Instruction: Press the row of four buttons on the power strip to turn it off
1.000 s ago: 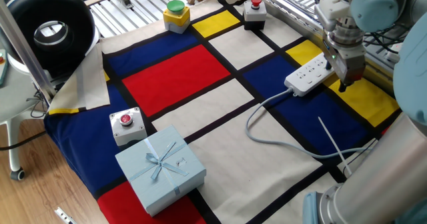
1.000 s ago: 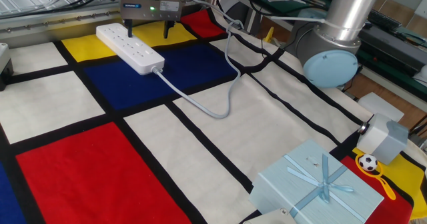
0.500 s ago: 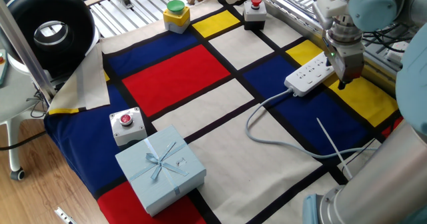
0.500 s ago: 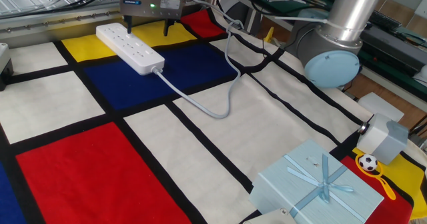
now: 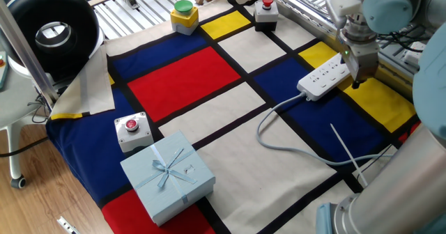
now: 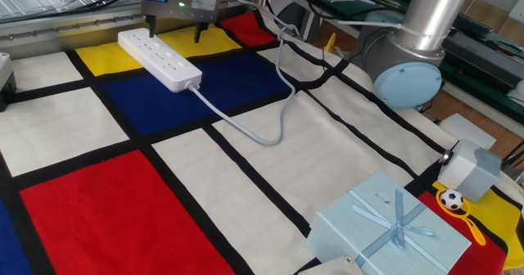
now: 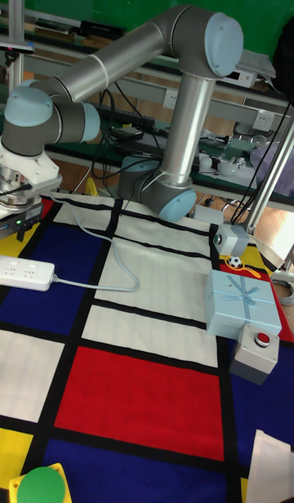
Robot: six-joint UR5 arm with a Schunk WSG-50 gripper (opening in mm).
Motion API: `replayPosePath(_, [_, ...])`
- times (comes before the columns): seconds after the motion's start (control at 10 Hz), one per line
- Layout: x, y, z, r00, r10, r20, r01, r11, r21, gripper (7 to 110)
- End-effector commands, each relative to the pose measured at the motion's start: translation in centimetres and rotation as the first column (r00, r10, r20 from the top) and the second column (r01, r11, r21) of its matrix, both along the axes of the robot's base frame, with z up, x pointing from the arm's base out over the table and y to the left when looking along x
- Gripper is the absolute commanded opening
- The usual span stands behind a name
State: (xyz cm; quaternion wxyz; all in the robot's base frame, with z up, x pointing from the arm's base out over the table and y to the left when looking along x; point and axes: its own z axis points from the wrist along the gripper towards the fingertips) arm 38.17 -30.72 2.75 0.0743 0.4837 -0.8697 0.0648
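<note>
The power strip (image 5: 324,79) is seen lying flat at the desk's two o'clock corner, its long axis running from eight to two o'clock, cable trailing toward eight. The gripper (image 6: 173,32) is held parted above its far end, touching nothing; all four buttons (image 6: 153,52) are judged still unpressed.

No readable text, brand names, numbers or signs appear in any of the three views. A small dark label strip sits on the gripper (image 6: 173,36) housing beside a green light, but its lettering is too small and blurred to make out. The power strip (image 6: 159,59) shows no legible markings.
</note>
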Motion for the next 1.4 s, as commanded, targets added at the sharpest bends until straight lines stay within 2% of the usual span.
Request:
replayPosePath(0.0, [0.5,-1.6,-0.1,1.000,0.001,0.008,-0.001,1.000,-0.002,22])
replayPosePath(0.2, [0.2,-2.2,-0.5,1.000,0.001,-0.001,-0.001,1.000,0.005,22])
replayPosePath(0.5, [-1.1,-2.9,-0.7,0.999,-0.030,-0.040,0.030,1.000,0.002,22])
replayPosePath(0.8, [-1.5,-2.6,-0.9,0.998,-0.029,-0.047,0.030,1.000,0.008,22])
replayPosePath(1.3, [-1.3,-2.4,-1.2,0.999,-0.026,-0.040,0.027,1.000,0.015,22])
